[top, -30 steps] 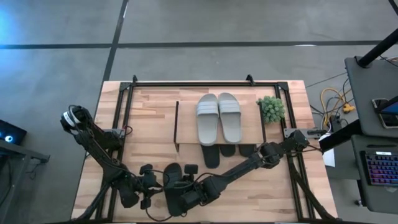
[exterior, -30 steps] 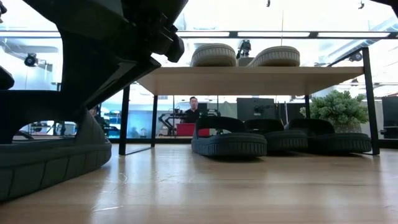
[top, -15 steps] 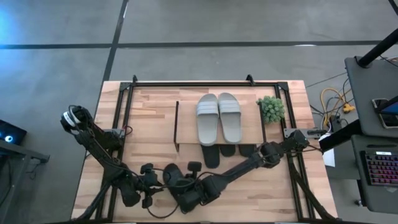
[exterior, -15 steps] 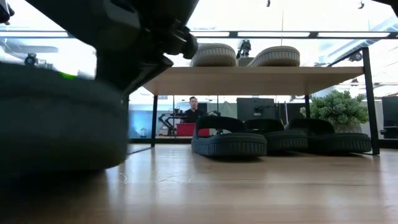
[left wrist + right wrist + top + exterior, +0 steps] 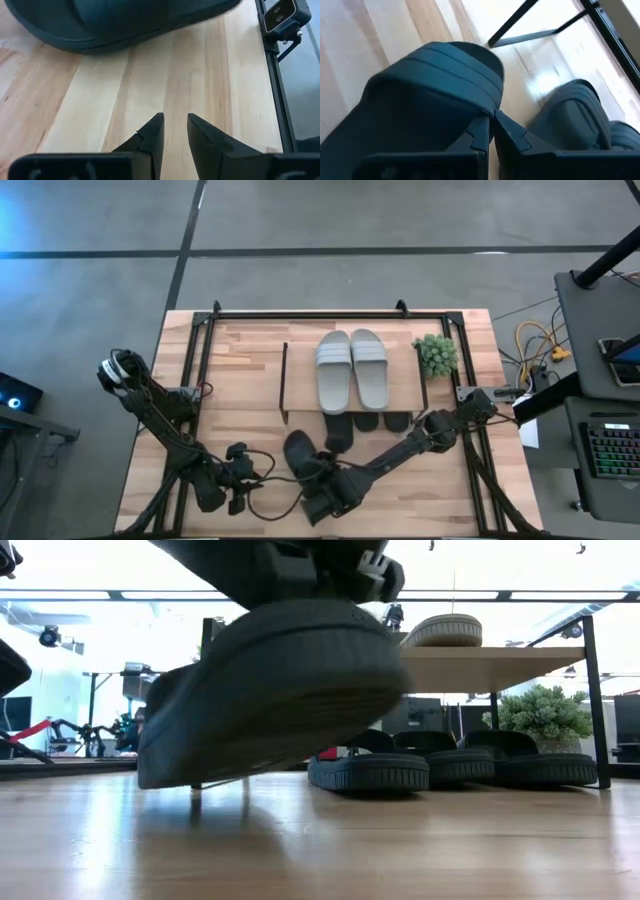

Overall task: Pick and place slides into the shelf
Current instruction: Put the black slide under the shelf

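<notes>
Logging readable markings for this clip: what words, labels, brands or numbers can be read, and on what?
None can be read.
Black slide in the right claw: no readable marking.
Grey-white slides on the shelf: none.
Keyboard beside the table: keys too small to read.

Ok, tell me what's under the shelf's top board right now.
Under the shelf top board, three black slides sit side by side on the table. The lifted black slide held by the right gripper covers the shelf's left part in the low view.
</notes>
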Robot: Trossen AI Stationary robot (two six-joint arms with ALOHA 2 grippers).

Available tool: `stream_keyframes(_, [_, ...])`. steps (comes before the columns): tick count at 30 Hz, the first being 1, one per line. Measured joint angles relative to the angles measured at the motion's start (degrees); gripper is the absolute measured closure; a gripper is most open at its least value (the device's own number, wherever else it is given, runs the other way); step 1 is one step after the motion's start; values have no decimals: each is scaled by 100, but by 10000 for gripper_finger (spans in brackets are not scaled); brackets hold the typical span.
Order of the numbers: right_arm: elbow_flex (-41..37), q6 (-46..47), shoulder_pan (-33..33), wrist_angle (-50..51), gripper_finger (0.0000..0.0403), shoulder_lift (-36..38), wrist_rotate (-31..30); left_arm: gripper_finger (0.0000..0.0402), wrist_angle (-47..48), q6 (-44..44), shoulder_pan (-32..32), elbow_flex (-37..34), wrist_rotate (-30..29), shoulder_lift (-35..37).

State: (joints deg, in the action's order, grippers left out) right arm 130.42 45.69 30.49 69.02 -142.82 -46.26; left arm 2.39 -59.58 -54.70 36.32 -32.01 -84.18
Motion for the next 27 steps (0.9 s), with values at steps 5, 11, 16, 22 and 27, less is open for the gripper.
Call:
stream_keyframes(5, [5,597,-2,386,392,0,-89,331,-1,-1,0,0,0,0])
stream_keyframes(11, [7,1746,-92,898,392,0,-436,331,-5,1,0,-2,0,0])
stream_keyframes(16, [-17,1990,-198,916,392,-2,-439,331,-32,-1,-2,-2,2,0])
stream_keyframes(22, [-22,2092,-436,943,392,-142,-444,331,-47,-1,0,0,2,0])
stream_keyframes(27, [-28,2184,-563,834,387,-204,-140,331,-48,-6,0,0,7,0])
